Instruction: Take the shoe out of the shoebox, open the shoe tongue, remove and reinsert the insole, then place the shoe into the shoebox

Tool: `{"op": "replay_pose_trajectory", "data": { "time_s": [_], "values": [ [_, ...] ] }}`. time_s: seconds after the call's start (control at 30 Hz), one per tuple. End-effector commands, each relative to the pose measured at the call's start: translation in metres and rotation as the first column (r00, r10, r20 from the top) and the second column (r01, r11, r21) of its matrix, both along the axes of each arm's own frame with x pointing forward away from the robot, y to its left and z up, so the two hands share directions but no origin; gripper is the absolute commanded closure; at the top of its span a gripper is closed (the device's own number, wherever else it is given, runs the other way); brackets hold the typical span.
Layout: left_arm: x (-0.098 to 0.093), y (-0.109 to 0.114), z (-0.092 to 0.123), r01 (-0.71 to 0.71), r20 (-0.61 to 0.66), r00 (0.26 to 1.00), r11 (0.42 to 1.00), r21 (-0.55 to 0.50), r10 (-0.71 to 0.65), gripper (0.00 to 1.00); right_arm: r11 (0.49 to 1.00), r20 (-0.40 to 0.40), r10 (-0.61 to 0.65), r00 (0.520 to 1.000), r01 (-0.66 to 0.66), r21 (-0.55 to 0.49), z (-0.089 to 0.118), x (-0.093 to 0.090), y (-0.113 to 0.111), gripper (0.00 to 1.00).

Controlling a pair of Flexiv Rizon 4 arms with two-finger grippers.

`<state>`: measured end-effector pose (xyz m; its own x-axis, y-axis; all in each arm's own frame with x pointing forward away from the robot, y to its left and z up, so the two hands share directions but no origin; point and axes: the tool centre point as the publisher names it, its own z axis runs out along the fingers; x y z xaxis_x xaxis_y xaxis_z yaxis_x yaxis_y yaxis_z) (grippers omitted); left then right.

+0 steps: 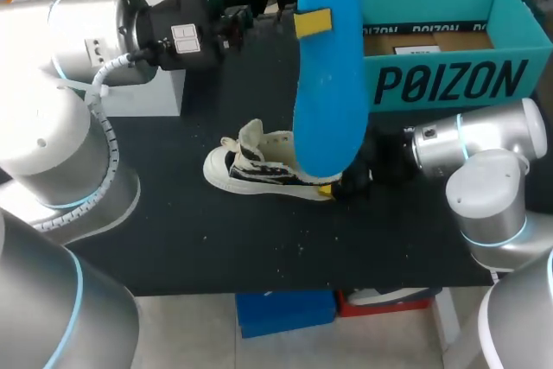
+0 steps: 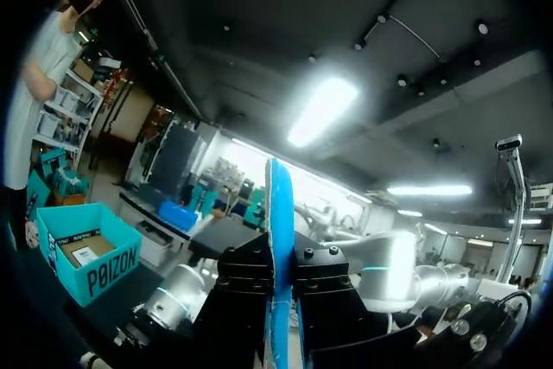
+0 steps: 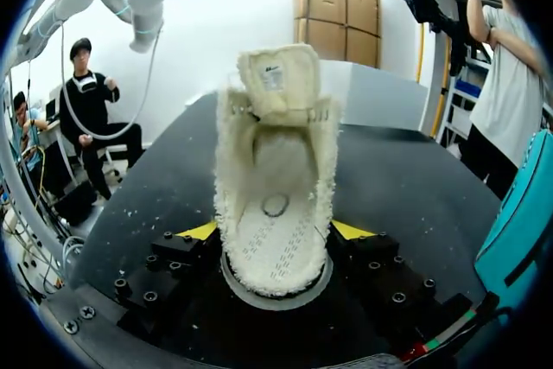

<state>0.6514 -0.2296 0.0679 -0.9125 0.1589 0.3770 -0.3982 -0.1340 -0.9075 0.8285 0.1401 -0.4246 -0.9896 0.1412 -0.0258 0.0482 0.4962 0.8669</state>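
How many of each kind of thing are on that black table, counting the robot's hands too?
shoe: 1
blue insole: 1
teal shoebox: 1
pale grey box: 1
robot hands: 2, the left hand and the right hand
Total: 6

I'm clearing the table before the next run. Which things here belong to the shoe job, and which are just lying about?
Job: shoe, insole, shoebox, left gripper holding insole, right gripper holding shoe.
Lying about: white box on the table.
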Motion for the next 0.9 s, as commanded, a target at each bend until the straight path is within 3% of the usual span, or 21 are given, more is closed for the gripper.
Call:
{"op": "replay_pose_trajectory", "data": {
  "time_s": [0.03,0.33,0.4,0.43,0.47,0.67,0.9],
  "values": [
    [-0.003,0.001,0.014,0.017,0.013,1.000,1.000,-0.006,-0.017,1.00,1.000,-0.001,-0.001,1.000,0.001,-0.002,-0.004,0.000,0.001,1.00],
    [-0.014,0.003,0.029,0.035,0.034,0.999,0.999,-0.038,-0.034,1.00,1.000,-0.001,-0.001,1.000,0.001,-0.002,-0.004,0.000,0.001,1.00],
    [-0.014,0.003,0.029,0.035,0.034,0.999,0.999,-0.038,-0.034,1.00,1.000,-0.001,-0.001,1.000,0.001,-0.002,-0.004,0.000,0.001,0.55],
    [-0.014,0.003,0.029,0.035,0.034,0.999,0.999,-0.038,-0.034,1.00,1.000,-0.001,-0.001,1.000,0.001,-0.002,-0.004,0.000,0.001,0.10],
    [-0.014,0.003,0.029,0.035,0.034,0.999,0.999,-0.038,-0.034,1.00,1.000,-0.001,-0.001,1.000,0.001,-0.002,-0.004,0.000,0.001,0.00],
    [-0.014,0.003,0.029,0.035,0.034,0.999,0.999,-0.038,-0.034,1.00,0.997,0.011,0.000,1.000,0.000,-0.077,0.010,0.004,-0.010,0.00],
    [-0.014,0.003,0.029,0.035,0.034,0.999,0.999,-0.038,-0.034,1.00,0.965,-0.018,0.035,0.999,-0.038,-0.260,0.027,0.009,-0.018,0.00]
  ]
}}
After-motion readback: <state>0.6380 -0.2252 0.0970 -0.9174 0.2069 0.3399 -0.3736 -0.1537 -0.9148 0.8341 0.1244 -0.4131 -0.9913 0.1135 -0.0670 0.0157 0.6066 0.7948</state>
